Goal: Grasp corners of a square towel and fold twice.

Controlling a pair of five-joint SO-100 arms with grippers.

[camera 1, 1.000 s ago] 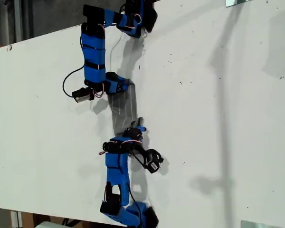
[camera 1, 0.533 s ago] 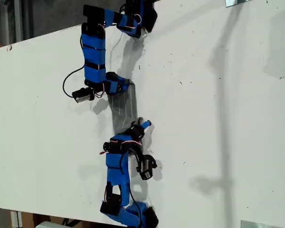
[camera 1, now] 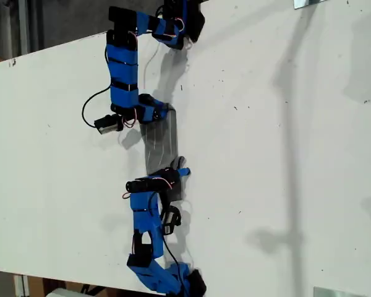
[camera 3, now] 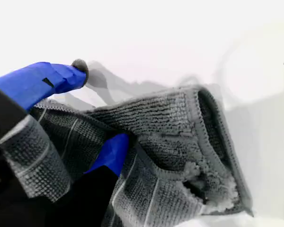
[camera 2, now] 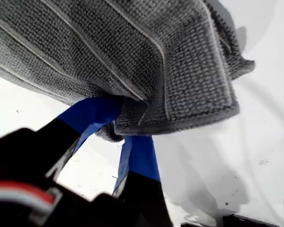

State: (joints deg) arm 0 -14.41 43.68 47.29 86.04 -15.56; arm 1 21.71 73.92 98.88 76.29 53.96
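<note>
My first claw (camera 2: 117,124) is clenched on the towel (camera 2: 132,56): its two blue fingers (camera 2: 92,113) converge on a hem of the grey striped cloth, and the cloth bunches at that point. A doubled-over corner (camera 2: 227,104) of the towel projects beyond the fingers and stands clear of the white surface (camera 2: 255,151), which carries its shadow. My second claw (camera 3: 100,105) has its jaws apart, one finger (camera 3: 42,80) above the cloth and the other finger (camera 3: 111,151) set among the folds of the towel (camera 3: 180,137). Whether this claw pinches the cloth cannot be told. The layers here are rumpled, with a looped edge standing up from the surface (camera 3: 180,38). In the exterior view the towel (camera 1: 159,141) forms a narrow grey strip stretched between the claw of one arm (camera 1: 162,114) and the claw of the other arm (camera 1: 176,173). The first claw is the right arm's and the second is the left arm's. The strip lies roughly midway between the two surface (camera 1: 284,154) edges where the arms are based, well apart from the edge at the exterior view's right.
</note>
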